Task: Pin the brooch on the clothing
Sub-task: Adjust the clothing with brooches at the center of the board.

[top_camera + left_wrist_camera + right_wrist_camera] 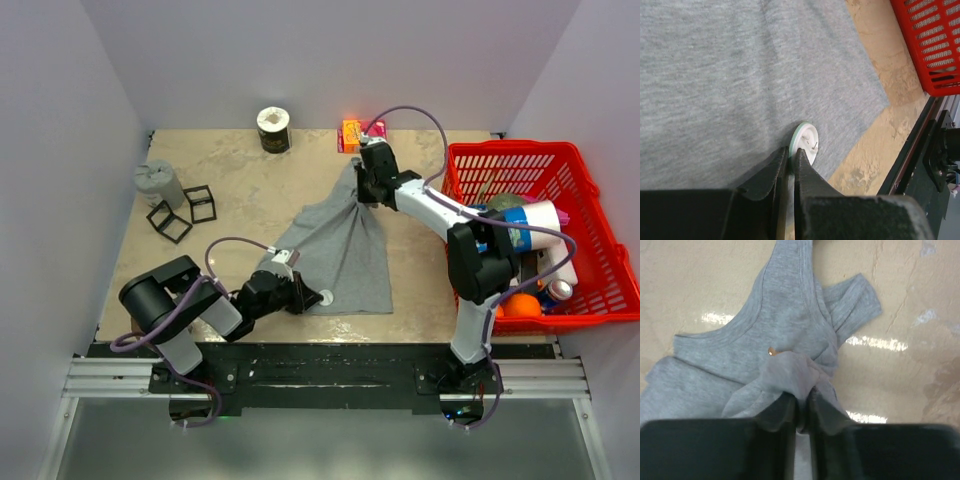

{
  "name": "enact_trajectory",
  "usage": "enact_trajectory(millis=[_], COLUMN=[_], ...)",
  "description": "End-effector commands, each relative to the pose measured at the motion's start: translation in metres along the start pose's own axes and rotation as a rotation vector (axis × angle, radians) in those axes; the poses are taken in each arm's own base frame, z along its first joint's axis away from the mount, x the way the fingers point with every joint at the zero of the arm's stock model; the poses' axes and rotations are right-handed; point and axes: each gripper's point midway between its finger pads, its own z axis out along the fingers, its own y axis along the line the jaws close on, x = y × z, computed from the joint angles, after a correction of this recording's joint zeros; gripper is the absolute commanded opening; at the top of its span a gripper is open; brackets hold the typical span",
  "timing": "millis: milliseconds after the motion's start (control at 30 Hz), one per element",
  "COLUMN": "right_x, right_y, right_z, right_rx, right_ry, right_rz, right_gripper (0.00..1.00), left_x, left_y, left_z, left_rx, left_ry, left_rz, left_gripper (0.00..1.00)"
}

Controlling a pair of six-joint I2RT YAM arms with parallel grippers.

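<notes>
Stretching from the near rail (320,362) to pale walls (300,60), the beige marbled worktop (240,200) carries the grey knit clothing (345,250). Left jaws pinch the brooch, a white disc (807,142), at its near hem; right jaws hold bunched cloth farther off — an orange speck sits near the neckline.

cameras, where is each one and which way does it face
top external: above and behind the bases, looking down at the table; both arms show.
left wrist: on the left arm, facing along the left end effector, pinched on a white disc at the grey tank top.
right wrist: on the right arm, facing down past the right end effector bunching the fabric.
shared: the tank top in all; the red basket in top and left wrist.
</notes>
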Motion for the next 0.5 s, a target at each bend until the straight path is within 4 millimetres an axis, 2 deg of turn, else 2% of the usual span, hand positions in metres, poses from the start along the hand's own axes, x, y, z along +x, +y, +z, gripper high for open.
enact_trajectory(millis=[0,67,100,133,167,200,233,267,300,333,367,400,467], right_x=[-0.037,-0.041,-0.043,-0.037,-0.045,-0.044,-0.036,-0.038,-0.024,-0.026,-0.022,-0.008,-0.004], right_y=[-0.008,-0.005,-0.005,-0.005,-0.006,-0.007,-0.008,-0.007,-0.005,-0.004,-0.003,-0.005,-0.001], right_z=[-0.002,-0.012,-0.018,-0.022,-0.038,-0.045,-0.05,-0.063,-0.065,-0.076,-0.08,-0.081,-0.089], right_rx=[0.034,0.012,0.005,0.002,-0.008,-0.011,-0.018,-0.034,-0.059,-0.074,-0.083,-0.09,-0.121], right_ry=[-0.075,-0.083,-0.091,-0.083,-0.114,-0.118,-0.107,-0.124,-0.097,-0.113,-0.11,-0.085,-0.097], right_rz=[-0.014,-0.003,0.006,0.005,0.013,0.016,0.02,0.032,0.043,0.058,0.082,0.09,0.126], right_gripper=[0.29,0.45,0.56,0.59,0.61,0.64,0.64,0.65,0.64,0.64,0.63,0.61,0.59], left_x=[0.056,0.048,0.036,0.03,0.021,0.005,-0.003,-0.015,-0.028,-0.041,-0.051,-0.057,-0.073], left_y=[0.034,0.023,0.013,0.008,0.001,-0.011,-0.016,-0.025,-0.035,-0.043,-0.052,-0.057,-0.068], left_z=[-0.025,-0.022,-0.02,-0.019,-0.015,-0.014,-0.013,-0.008,-0.009,-0.006,-0.006,-0.006,-0.002], left_rx=[-0.117,-0.083,-0.058,-0.046,-0.04,-0.014,-0.006,-0.002,0.017,0.021,0.038,0.046,0.06], left_ry=[0.189,0.177,0.149,0.135,0.128,0.089,0.077,0.067,0.041,0.03,0.011,0.003,-0.017], left_rz=[0.039,0.031,0.036,0.034,0.035,0.047,0.06,0.069,0.083,0.1,0.11,0.117,0.13], left_gripper=[0.0,0.0,0.0,0.0,0.0,0.0,0.0,0.0,0.0,0.0,0.0,0.0,0.0])
